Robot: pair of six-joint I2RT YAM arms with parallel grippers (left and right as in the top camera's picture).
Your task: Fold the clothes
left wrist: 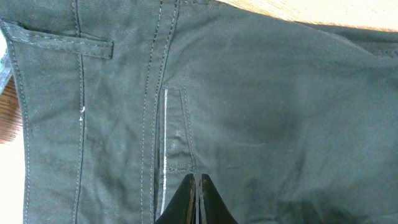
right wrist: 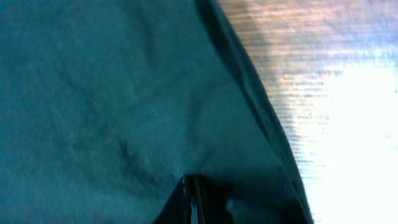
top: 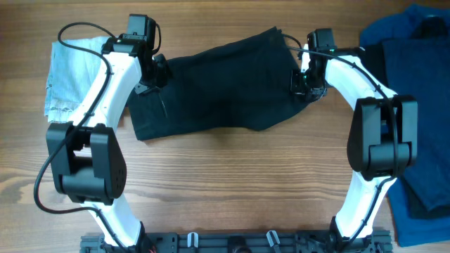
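Overhead, left gripper point(top: 156, 70) and right gripper point(top: 306, 81) sit at opposite ends of the black shorts point(top: 218, 84), which lie between them. Left wrist: fingers point(left wrist: 183, 202) pressed together, tips above a seam, cloth spreading ahead. Right wrist: fingers point(right wrist: 177, 208) together, fabric all around the tips.

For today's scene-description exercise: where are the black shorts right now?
In the overhead view, the shorts lie at top centre, held at the right end by the right gripper, the left gripper empty above the left end, with pale denim to the left and blue clothes to the right.
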